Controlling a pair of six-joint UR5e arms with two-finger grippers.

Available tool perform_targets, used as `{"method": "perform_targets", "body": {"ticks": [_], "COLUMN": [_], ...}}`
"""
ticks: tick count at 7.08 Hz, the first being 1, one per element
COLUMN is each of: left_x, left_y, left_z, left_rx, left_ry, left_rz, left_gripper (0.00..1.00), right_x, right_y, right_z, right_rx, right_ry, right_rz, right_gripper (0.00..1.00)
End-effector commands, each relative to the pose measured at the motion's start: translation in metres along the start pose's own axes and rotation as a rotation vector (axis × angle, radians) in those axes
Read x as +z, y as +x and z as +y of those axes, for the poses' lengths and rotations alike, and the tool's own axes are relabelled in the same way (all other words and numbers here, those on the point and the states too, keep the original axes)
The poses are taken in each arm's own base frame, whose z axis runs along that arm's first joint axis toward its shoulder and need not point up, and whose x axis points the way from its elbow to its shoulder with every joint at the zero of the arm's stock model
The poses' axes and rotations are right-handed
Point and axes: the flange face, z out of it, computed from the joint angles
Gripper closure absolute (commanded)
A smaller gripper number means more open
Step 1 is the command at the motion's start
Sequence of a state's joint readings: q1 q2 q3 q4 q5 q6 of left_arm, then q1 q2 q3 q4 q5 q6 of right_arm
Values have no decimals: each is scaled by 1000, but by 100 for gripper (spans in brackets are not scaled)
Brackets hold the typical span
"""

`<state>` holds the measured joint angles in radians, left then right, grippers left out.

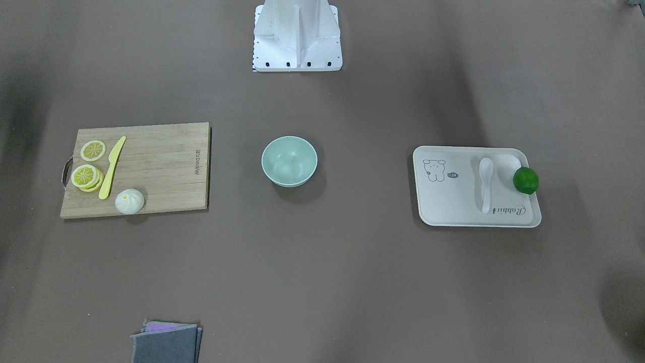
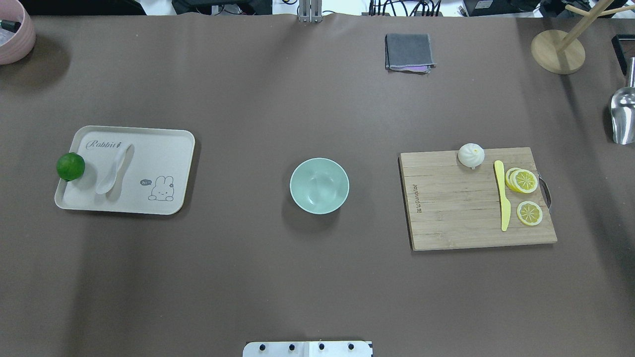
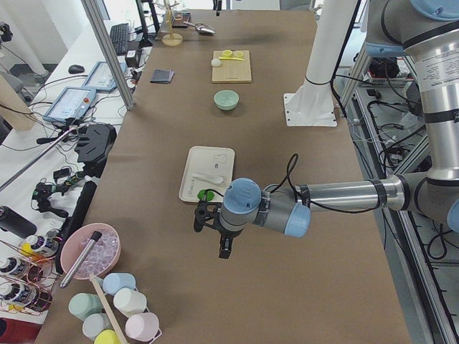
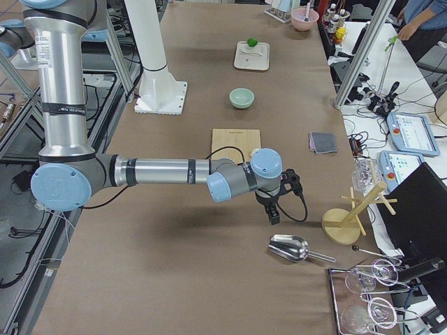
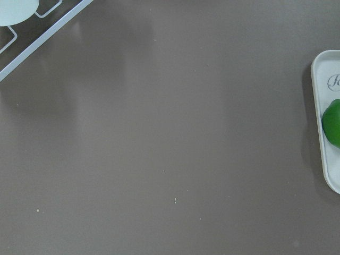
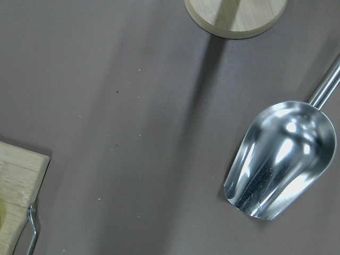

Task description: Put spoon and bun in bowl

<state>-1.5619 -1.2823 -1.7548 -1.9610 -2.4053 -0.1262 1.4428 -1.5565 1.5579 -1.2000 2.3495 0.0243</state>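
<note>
The white spoon point(image 1: 486, 181) lies on a cream tray point(image 1: 443, 212) on the robot's left side, next to a green lime point(image 1: 525, 180). The white bun point(image 1: 129, 201) sits at the edge of a wooden cutting board point(image 1: 161, 161) on the robot's right side. The empty mint-green bowl point(image 1: 289, 161) stands between them at the table's middle. My left gripper point(image 3: 212, 233) shows only in the exterior left view, above bare table beyond the tray's outer end. My right gripper point(image 4: 274, 209) shows only in the exterior right view, past the board near a metal scoop point(image 4: 288, 248). Both are wide open.
A yellow knife point(image 1: 112, 168) and lemon slices point(image 1: 93, 150) lie on the board. A folded grey cloth point(image 2: 409, 52) lies at the far edge. A wooden stand point(image 2: 558, 49) is at the far right, and a pink bowl point(image 2: 15, 34) at the far left corner.
</note>
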Motion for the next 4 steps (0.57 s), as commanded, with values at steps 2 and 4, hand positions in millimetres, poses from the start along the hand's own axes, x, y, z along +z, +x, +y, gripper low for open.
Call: {"method": "perform_targets", "body": {"ticks": [2, 4], "left_x": [-1, -4], "left_y": [1, 5], "left_z": [4, -2], "left_rx": [21, 27], "left_ry": [18, 28], "left_rz": [2, 5], "left_gripper": [1, 2], "right_x": [8, 11], "right_y": [0, -4], "right_z": [8, 9], "right_rx": [-27, -39], "right_ry": [17, 14], "right_rz": [-7, -14], "right_gripper": [0, 0]}}
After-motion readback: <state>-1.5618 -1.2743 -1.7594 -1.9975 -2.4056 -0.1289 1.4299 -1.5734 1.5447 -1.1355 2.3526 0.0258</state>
